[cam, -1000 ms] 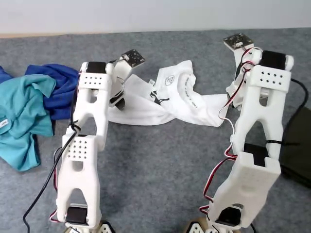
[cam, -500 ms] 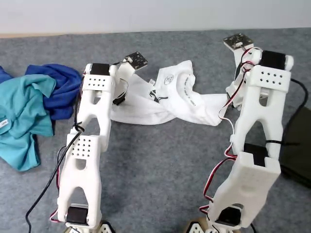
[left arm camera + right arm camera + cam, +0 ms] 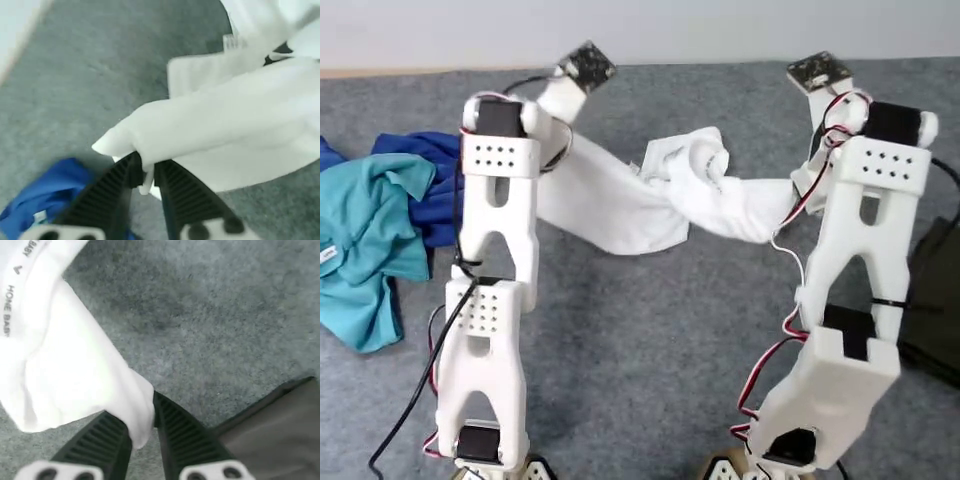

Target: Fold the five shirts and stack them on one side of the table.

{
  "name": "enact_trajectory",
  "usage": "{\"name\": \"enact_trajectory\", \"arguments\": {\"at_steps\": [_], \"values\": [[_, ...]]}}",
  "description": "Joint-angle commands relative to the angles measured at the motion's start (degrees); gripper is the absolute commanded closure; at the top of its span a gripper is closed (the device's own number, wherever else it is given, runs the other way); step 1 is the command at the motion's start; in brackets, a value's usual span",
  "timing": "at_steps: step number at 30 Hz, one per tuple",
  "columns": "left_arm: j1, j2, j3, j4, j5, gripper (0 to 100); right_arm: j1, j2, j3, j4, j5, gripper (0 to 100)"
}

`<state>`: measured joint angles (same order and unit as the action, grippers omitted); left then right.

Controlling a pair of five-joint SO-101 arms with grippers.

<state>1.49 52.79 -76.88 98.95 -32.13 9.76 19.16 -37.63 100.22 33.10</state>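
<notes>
One white cotton shirt [image 3: 620,200] strung between left gripper [image 3: 145,172] and right gripper [image 3: 142,422], each clamped on an end. One crumpled teal shirt [image 3: 365,230] touching one blue shirt [image 3: 430,175]; one dark cloth [image 3: 932,300].

White shirt [image 3: 650,195], twisted, stretched across the far middle of the table [image 3: 650,330]. Teal shirt [image 3: 365,235] and blue shirt [image 3: 430,175], crumpled together at the left edge. Dark shirt [image 3: 932,320], lying flat at the right edge.

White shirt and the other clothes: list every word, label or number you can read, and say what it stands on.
white shirt, right wrist view: dark capital lettering along the fabric, cut off by the frame; it reads "BABY", after a word like "HONE" or "HOME".
white shirt, high view: small print on its bunched middle, too small to read.
teal shirt, high view: a small white tag, too small to read.
</notes>
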Motion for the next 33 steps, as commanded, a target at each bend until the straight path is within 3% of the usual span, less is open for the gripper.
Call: {"name": "enact_trajectory", "arguments": {"at_steps": [1, 11, 18, 33], "values": [[-1.32, -8.35, -2.42, 1.58, 3.34, 100, 0.31, -6.55, -3.16, 2.24, -0.18, 98.7], [-3.25, -18.11, -2.07, 1.67, 4.66, 100, 0.75, -14.20, -3.16, 2.24, -0.18, 98.7], [-3.25, -30.86, 5.32, 1.58, 4.75, 100, 0.31, -22.20, -3.16, 1.71, -0.18, 98.7], [-2.29, -49.67, 7.52, 1.41, 10.99, 100, -0.31, -36.18, -3.16, -0.40, -0.62, 98.7]]}}
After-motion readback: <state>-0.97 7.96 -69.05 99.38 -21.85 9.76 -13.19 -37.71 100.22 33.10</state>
